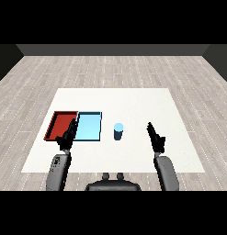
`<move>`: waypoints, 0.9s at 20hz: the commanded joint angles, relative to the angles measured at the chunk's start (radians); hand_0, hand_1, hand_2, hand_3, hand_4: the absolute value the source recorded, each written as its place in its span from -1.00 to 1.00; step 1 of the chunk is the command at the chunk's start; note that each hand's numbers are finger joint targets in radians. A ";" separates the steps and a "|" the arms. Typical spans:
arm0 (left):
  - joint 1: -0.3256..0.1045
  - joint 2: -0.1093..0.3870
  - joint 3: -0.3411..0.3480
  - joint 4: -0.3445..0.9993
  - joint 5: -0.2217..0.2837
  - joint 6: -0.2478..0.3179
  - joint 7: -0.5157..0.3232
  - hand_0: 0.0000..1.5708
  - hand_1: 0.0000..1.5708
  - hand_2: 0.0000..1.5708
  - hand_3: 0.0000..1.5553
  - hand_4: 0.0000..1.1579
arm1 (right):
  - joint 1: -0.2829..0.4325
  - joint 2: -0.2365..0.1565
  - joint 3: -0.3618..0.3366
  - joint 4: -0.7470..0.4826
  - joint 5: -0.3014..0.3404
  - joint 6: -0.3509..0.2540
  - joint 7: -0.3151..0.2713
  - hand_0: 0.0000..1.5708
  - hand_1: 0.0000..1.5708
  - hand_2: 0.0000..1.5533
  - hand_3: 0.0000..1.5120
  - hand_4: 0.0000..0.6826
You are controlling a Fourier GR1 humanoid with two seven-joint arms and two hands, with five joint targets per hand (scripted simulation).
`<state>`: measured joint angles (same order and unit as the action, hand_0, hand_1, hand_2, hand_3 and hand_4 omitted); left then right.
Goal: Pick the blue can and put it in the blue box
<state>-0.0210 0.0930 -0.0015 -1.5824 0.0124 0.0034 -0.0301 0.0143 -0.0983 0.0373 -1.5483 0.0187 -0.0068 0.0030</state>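
While the blue can (118,131) is standing upright on the bench (133,101), the right hand (156,137), fingers straight and apart, is hovering nearer, with the can at its nine o'clock.

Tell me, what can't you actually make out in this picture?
- Red tray: head view, the left hand hides its near right corner.
- Blue can: too small to show any label.
- Light blue tray: its depth can't be judged.
- Right hand: palm side faces away.
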 commanded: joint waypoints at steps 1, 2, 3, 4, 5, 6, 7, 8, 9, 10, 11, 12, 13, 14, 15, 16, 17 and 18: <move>0.003 -0.009 0.006 0.007 -0.013 -0.012 0.003 -1.00 -1.00 -1.00 -1.00 -1.00 | -0.021 0.024 -0.004 0.004 0.024 -0.008 0.007 -1.00 -1.00 -1.00 -1.00 -1.00; 0.007 -0.008 0.002 0.013 -0.016 -0.014 0.008 -1.00 -1.00 -1.00 -1.00 -1.00 | -0.041 0.035 0.004 0.006 0.036 -0.028 0.014 -1.00 -1.00 -1.00 -1.00 -1.00; 0.011 -0.007 -0.002 0.018 -0.020 -0.016 0.012 -1.00 -1.00 -1.00 -1.00 -1.00 | -0.060 0.047 0.011 0.008 0.049 -0.048 0.020 -1.00 -1.00 -1.00 -1.00 -1.00; 0.015 -0.006 -0.005 0.023 -0.024 -0.019 0.016 -1.00 -1.00 -1.00 -1.00 -1.00 | -0.080 0.059 0.018 0.012 0.062 -0.066 0.027 -1.00 -1.00 -1.00 -1.00 -1.00; 0.019 -0.005 -0.009 0.028 -0.028 -0.021 0.020 -1.00 -1.00 -1.00 -1.00 -1.00 | -0.101 0.071 0.024 0.016 0.075 -0.085 0.032 -1.00 -1.00 -1.00 -1.00 -1.00; 0.014 -0.013 -0.027 0.073 -0.059 -0.011 -0.011 -1.00 -1.00 -1.00 -1.00 -1.00 | -0.069 0.095 0.074 0.007 0.115 -0.140 0.009 -1.00 -1.00 -1.00 -1.00 -1.00; -0.039 -0.078 0.020 -0.083 0.060 -0.009 -0.185 -1.00 -1.00 -1.00 -1.00 -1.00 | -0.129 0.096 0.051 -0.054 -0.070 -0.023 -0.138 -1.00 -1.00 -1.00 -1.00 -1.00; -0.010 -0.072 0.020 -0.067 0.047 -0.018 -0.253 -1.00 -1.00 -1.00 -1.00 -1.00 | -0.114 0.096 0.013 -0.068 -0.100 0.005 -0.157 -1.00 -1.00 -1.00 -1.00 -1.00; 0.024 -0.071 0.023 -0.110 0.073 -0.037 -0.263 -1.00 -1.00 -1.00 -1.00 -1.00 | -0.110 0.097 0.068 -0.052 -0.110 -0.008 -0.187 -1.00 -1.00 -1.00 -1.00 -1.00; 0.018 -0.073 0.029 -0.078 0.076 -0.049 -0.310 -1.00 -1.00 -1.00 -1.00 -1.00 | -0.139 0.097 0.043 -0.011 -0.115 -0.022 -0.215 -1.00 -1.00 -1.00 -1.00 -1.00; 0.011 -0.052 0.064 -0.051 0.111 -0.078 -0.327 -1.00 -1.00 -1.00 -1.00 -1.00 | -0.141 0.097 0.038 0.015 -0.112 -0.006 -0.242 -1.00 -1.00 -1.00 -1.00 -1.00; 0.038 -0.059 0.051 -0.003 0.102 -0.101 -0.400 -1.00 -1.00 -1.00 -1.00 -1.00 | -0.158 0.083 0.014 -0.016 -0.119 0.034 -0.216 -1.00 -1.00 -1.00 -1.00 -1.00; -0.016 -0.070 0.058 0.022 0.099 -0.079 -0.383 -1.00 -1.00 -1.00 -1.00 -1.00 | -0.144 0.091 -0.009 0.029 -0.150 0.052 -0.269 -1.00 -1.00 -1.00 -1.00 -1.00; 0.095 -0.071 0.027 -0.037 0.103 -0.118 -0.417 -1.00 -1.00 -1.00 -1.00 -1.00 | -0.129 0.098 0.042 0.006 -0.122 0.015 -0.269 -1.00 -1.00 -1.00 -1.00 -1.00; 0.025 -0.075 0.030 -0.025 0.082 -0.079 -0.374 -1.00 -1.00 -1.00 -1.00 -1.00 | -0.091 0.089 0.025 -0.061 -0.142 0.048 -0.221 -1.00 -1.00 -1.00 -1.00 -1.00; 0.019 -0.088 0.033 0.007 0.089 -0.077 -0.403 -1.00 -1.00 -1.00 -1.00 -1.00 | -0.093 0.093 0.014 0.018 -0.117 0.043 -0.309 -1.00 -1.00 -1.00 -1.00 -1.00; 0.005 -0.044 0.078 0.080 0.114 -0.129 -0.448 -1.00 -1.00 -1.00 -1.00 -1.00 | -0.142 0.078 -0.003 0.013 -0.141 0.060 -0.249 -1.00 -1.00 -1.00 -1.00 -1.00; 0.007 -0.043 0.063 0.028 0.103 -0.118 -0.413 -1.00 -1.00 -1.00 -1.00 -1.00 | -0.132 0.092 0.017 0.004 -0.119 0.048 -0.255 -1.00 -1.00 -1.00 -1.00 -1.00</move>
<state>-0.0033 0.0345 0.0458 -1.5738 0.1036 -0.0893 -0.4053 -0.1076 -0.0104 0.0550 -1.5500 -0.0985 0.0269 -0.2352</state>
